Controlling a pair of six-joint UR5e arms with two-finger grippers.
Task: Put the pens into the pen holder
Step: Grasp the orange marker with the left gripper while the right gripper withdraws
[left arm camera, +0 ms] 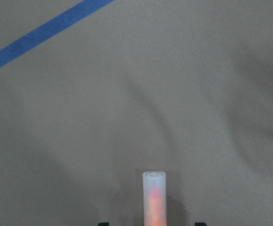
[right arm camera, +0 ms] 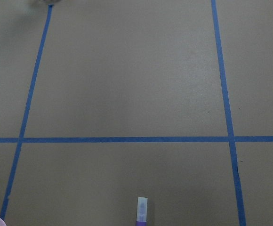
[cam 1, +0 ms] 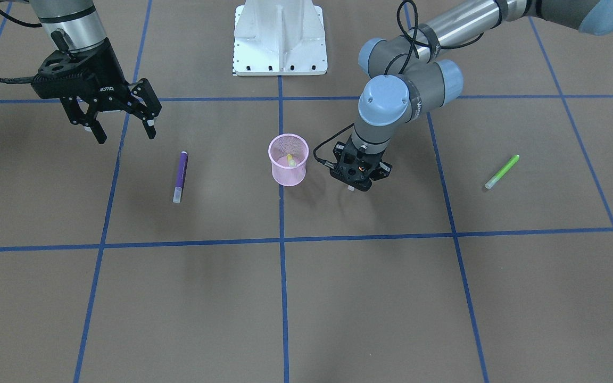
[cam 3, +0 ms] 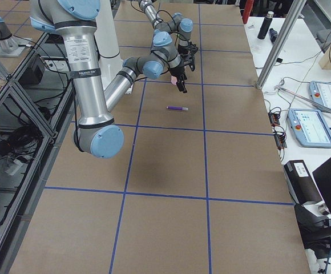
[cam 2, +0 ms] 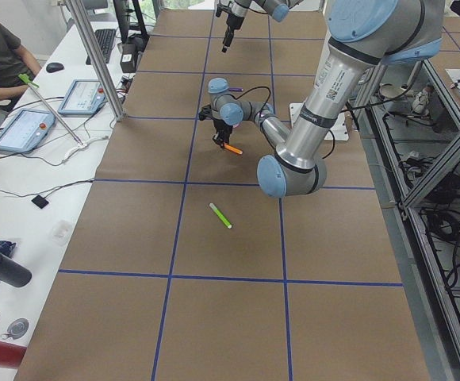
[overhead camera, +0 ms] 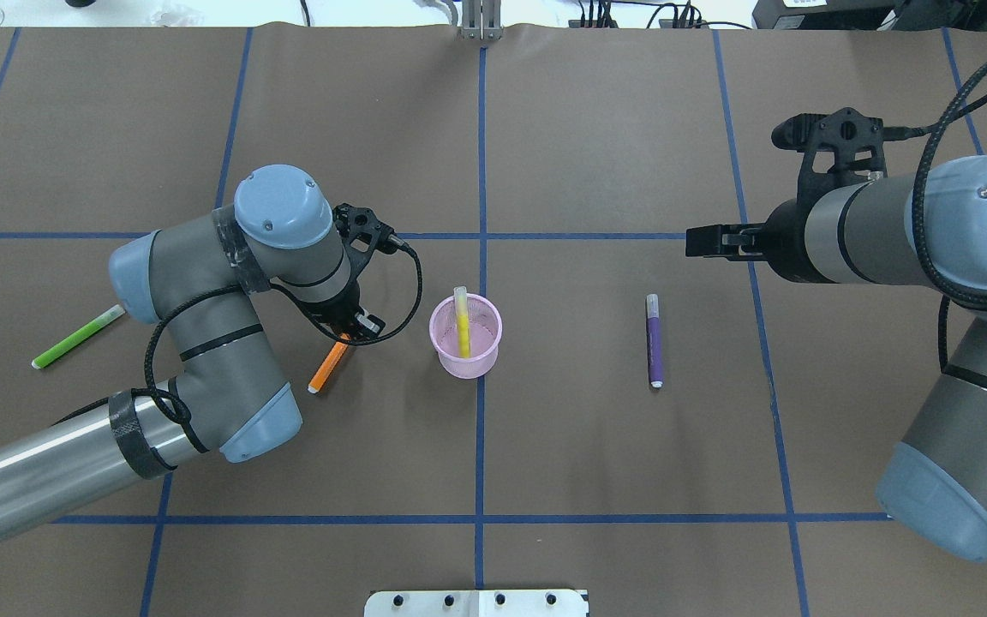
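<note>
- Left tool, spread, straddles slim orange pale-capped pen (gaps either side).
- Right tool hangs spread above brown surface.
- Slim yellow pen leans inside round pink wire-mesh cup.

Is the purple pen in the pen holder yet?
No, the purple pen lies flat on the table, apart from the pen holder, which holds only the yellow pen.

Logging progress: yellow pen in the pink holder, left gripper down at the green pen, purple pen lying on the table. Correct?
No: the left gripper is down at the orange pen, not the green pen, which lies farther out. The overhead exterior view shows it. The yellow pen in the pink holder and the purple pen on the table are right.
</note>
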